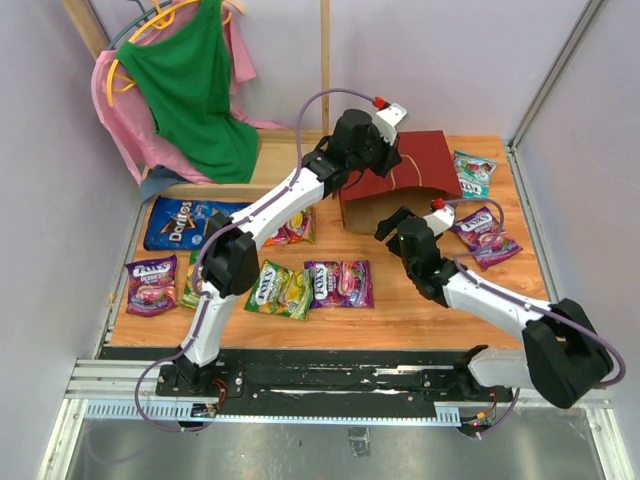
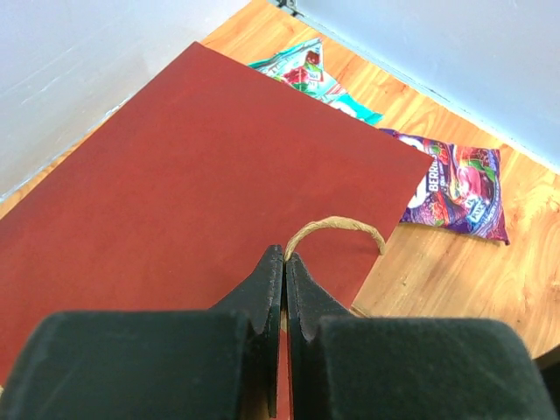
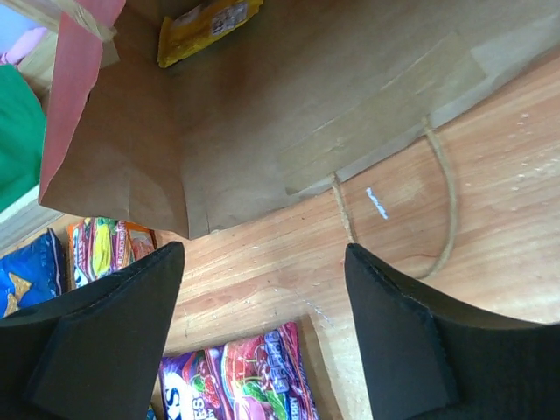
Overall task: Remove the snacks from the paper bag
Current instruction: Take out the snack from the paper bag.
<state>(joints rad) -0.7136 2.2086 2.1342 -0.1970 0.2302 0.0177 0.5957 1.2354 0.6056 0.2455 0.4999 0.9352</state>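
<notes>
Left wrist view is showing the left gripper pinching its jaws tight on the upper edge of the paper bag, beside a cord handle. The bag is lying on its side on the wooden table, its mouth facing the right gripper, which is gaping wide and holding nothing. 1 yellow packet is sitting inside; other snacks are lying around outside.

White tubular links of the left arm and right arm are joined by black housings; thin lilac cables are looped alongside, and matte black jaws are fitted
</notes>
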